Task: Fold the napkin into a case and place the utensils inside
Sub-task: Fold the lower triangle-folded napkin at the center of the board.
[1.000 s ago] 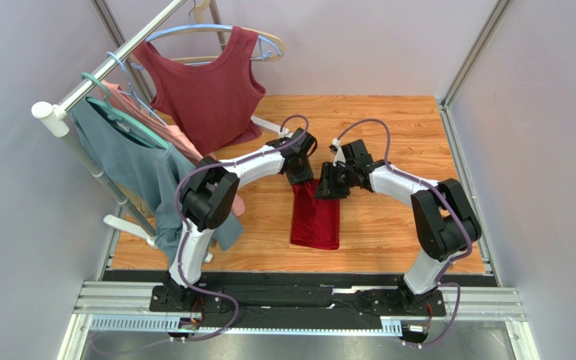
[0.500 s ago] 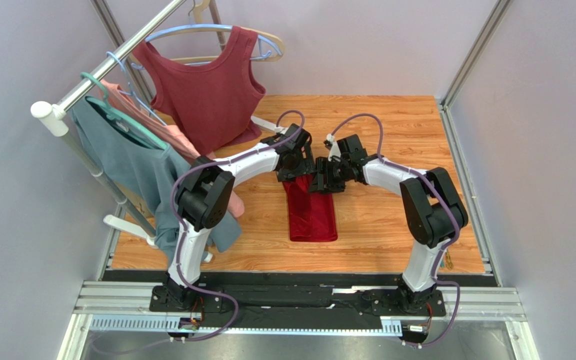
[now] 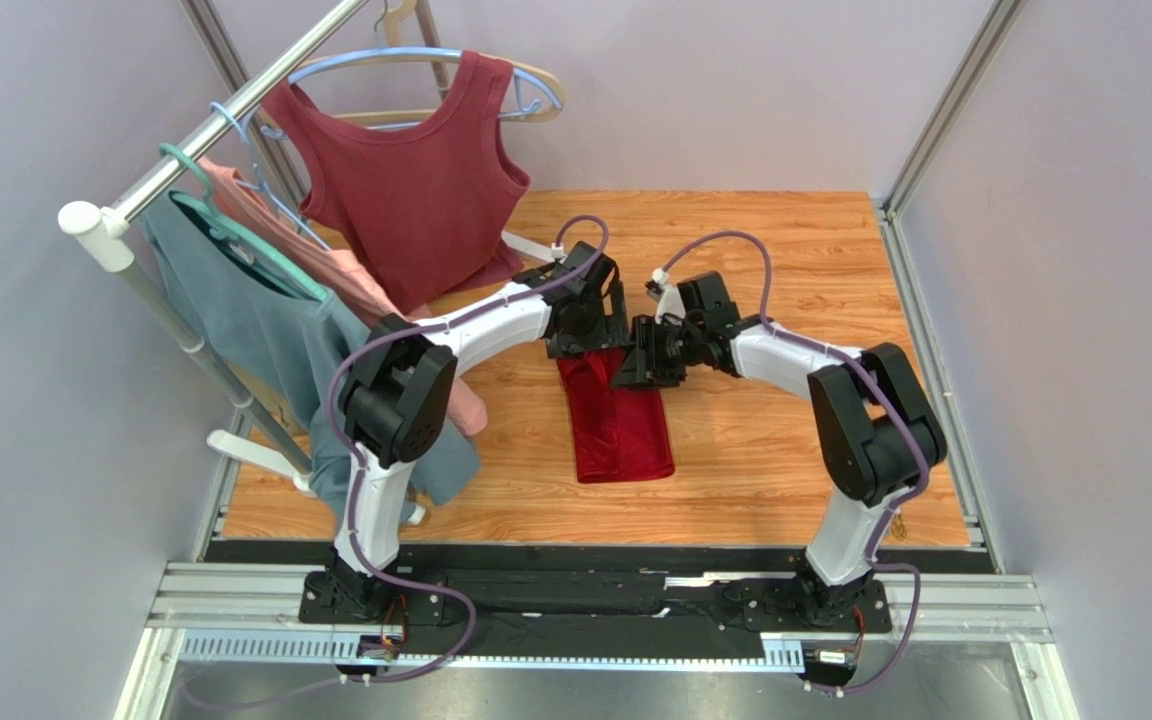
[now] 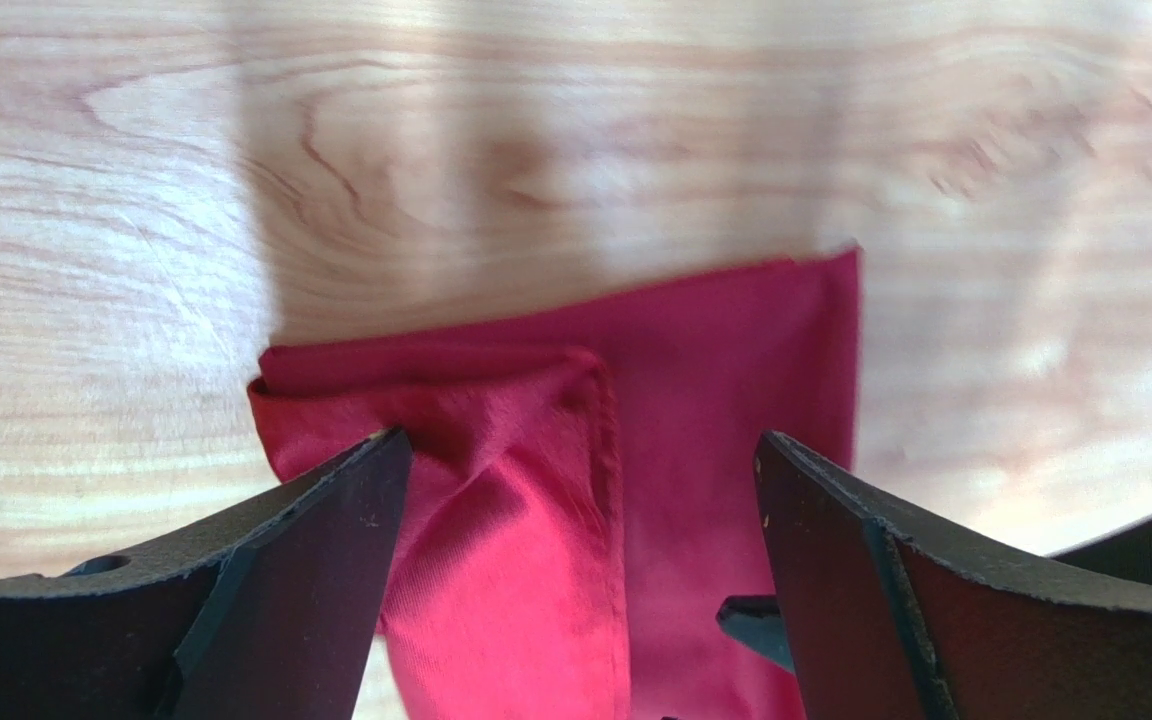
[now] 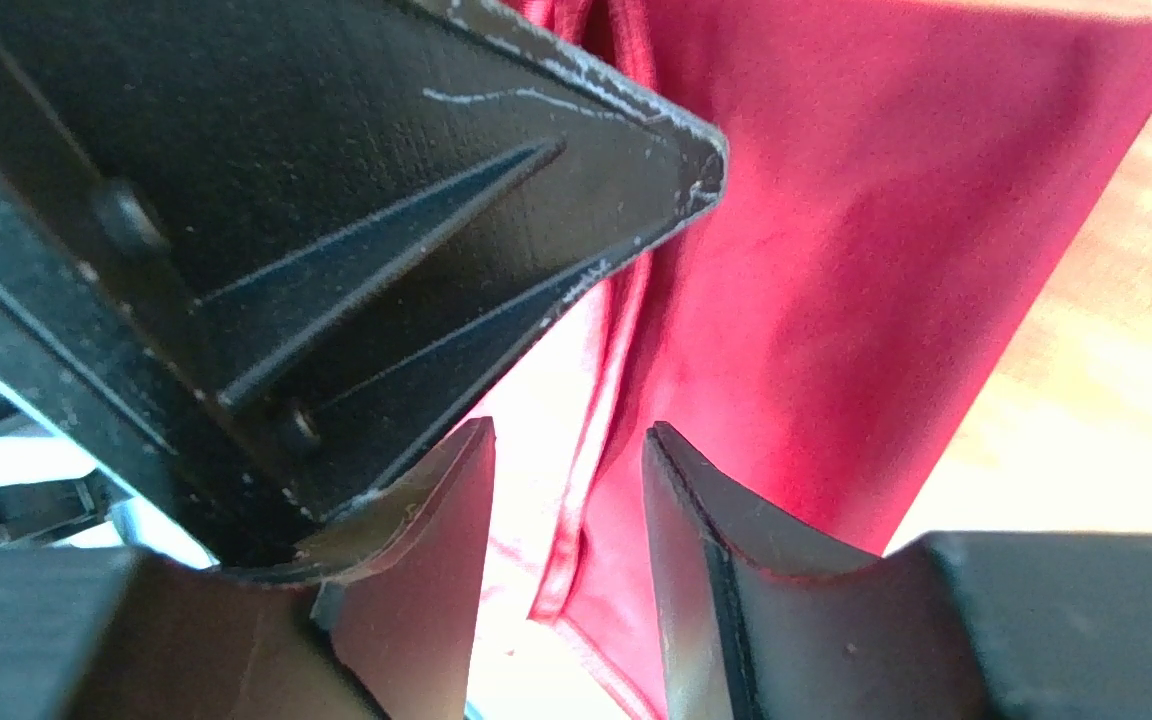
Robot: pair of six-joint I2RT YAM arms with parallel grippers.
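napkin (image 3: pixel 620 428): flat on the wood table (image 3: pixel 778 255), down-right of the maroon top (image 3: pixel 417 180) hanging on the rack, well clear of its hem. It's an oblong, long axis pointing roughly away from the top's side of the table toward the arm bases. Not a finished case yet, by my read: the left wrist view shows one loose flap (image 4: pixel 507 510) doubled over at the end nearest the top, with a single layer showing beside it.

Handling: thin, slightly shiny cloth, so light, limp and probably slick on the wood. It'll drag and unfold if pushed. Pinch at a corner or right on a fold edge, through all the layers, and lift before moving. A mid-panel grab would likely just bunch it.

left gripper (image 4: pixel 579 443): over the napkin end nearest the top, jaws spread wide either side of the flap, holding nothing.

right gripper (image 5: pixel 570 432): same end, on the side away from the top, crowded against the left one. Fingers part-way apart with a clear gap, a fold edge running under it, nothing clamped.

utensils: likely the bit of something gold-coloured showing at the table's front right, by the right arm's base.
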